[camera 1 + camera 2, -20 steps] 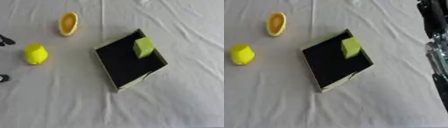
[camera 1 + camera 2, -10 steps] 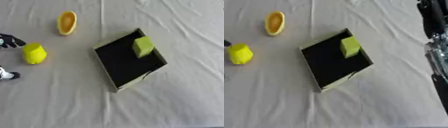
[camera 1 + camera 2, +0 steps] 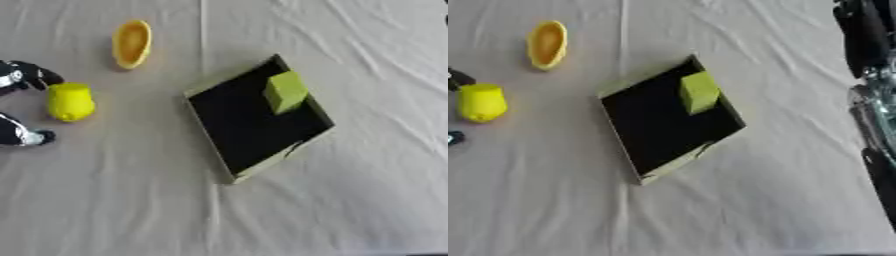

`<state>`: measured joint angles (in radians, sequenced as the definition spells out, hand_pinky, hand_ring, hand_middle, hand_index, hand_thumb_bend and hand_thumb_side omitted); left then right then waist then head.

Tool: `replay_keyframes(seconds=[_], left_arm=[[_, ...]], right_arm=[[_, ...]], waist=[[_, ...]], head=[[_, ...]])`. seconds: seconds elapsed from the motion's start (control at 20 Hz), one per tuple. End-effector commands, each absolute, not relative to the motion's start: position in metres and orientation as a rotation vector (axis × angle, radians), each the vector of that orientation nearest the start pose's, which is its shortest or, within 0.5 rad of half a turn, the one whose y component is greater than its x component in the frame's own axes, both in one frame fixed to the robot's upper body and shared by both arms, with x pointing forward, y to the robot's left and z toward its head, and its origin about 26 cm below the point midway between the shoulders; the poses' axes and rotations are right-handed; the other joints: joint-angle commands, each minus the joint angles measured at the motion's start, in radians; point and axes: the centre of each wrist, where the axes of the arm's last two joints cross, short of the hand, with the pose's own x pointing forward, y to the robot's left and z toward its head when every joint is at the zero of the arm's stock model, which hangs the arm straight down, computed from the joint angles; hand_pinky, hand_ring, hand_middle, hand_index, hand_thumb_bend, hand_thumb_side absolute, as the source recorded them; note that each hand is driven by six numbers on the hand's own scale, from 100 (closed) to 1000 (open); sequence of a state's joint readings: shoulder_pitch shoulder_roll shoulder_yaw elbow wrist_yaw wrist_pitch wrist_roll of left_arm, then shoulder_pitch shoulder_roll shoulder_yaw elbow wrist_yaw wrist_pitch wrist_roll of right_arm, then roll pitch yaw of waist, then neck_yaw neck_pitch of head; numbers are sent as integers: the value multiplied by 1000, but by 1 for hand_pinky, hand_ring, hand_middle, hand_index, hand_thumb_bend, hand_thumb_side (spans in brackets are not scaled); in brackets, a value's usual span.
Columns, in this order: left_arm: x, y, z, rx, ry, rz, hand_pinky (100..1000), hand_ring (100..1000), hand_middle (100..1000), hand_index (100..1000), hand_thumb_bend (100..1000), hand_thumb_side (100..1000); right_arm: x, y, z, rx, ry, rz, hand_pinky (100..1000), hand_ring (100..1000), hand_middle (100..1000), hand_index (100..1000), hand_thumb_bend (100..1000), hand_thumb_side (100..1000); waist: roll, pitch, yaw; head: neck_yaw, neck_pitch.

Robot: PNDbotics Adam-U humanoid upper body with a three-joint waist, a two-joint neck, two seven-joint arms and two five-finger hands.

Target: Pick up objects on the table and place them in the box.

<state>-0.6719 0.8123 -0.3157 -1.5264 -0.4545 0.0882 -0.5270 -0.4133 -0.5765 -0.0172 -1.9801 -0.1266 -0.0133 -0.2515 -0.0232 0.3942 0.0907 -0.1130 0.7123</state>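
A shallow box (image 3: 220,95) with a black inside lies askew in the middle of the white cloth. A light green block (image 3: 285,92) sits in its far right corner. A yellow rounded object (image 3: 70,101) stands at the left. My left hand (image 3: 19,80) comes in from the left edge, open, with one black finger just above the yellow object and another finger (image 3: 23,136) below it; they flank it without closing on it. A yellow-orange oval piece (image 3: 131,43) lies farther back. My right arm (image 3: 868,75) runs along the right edge; its hand does not show.
Wrinkled white cloth (image 3: 350,200) covers the whole table. The right arm's dark and silver links fill the right edge in the right eye view.
My left hand has come in from the left edge toward the yellow rounded object, its fingers now on either side of it. Box, green block and oval piece have not moved.
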Motion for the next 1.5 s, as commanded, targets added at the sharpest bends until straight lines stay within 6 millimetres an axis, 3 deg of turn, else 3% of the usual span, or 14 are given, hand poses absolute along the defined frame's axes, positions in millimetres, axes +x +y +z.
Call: replay_keyframes(seconds=[0.05,0.15,0.3,0.45,0.75,1.1,1.5], left_arm=[[385,308,253,800,-1394,-1494,802,773,697,814,347,100],[384,308,255,827,-1397,-1491,762,725,625,746,231,100],[384,306,254,913,-1383,-1509,707,651,559,646,126,100],[385,303,251,943,-1381,-1521,682,624,514,574,152,100],[369,289,269,961,-1503,-1553,682,619,513,575,144,100],[308,234,318,994,-1843,-1661,679,610,513,579,119,100],[294,164,327,742,-2080,-1862,675,607,515,586,100,100]], right_arm=[[301,-289,266,-344,-2447,269,882,885,726,844,100,701],[301,-289,265,-344,-2445,265,882,885,726,844,100,702],[301,-289,265,-342,-2444,257,882,885,725,844,100,701],[301,-289,264,-336,-2444,254,882,885,725,845,100,701],[301,-290,264,-343,-2442,252,883,886,724,844,100,700],[301,-291,264,-342,-2439,257,883,886,724,844,100,698],[301,-291,265,-344,-2446,270,884,886,724,845,100,690]], waist=[[5,-19,-2],[6,-18,-3],[7,-18,-3],[6,-20,-4],[4,-22,-2],[7,-29,10],[10,-42,17]], head=[[2,-3],[2,-2],[3,-2],[4,-2],[1,2],[-15,9],[-21,17]])
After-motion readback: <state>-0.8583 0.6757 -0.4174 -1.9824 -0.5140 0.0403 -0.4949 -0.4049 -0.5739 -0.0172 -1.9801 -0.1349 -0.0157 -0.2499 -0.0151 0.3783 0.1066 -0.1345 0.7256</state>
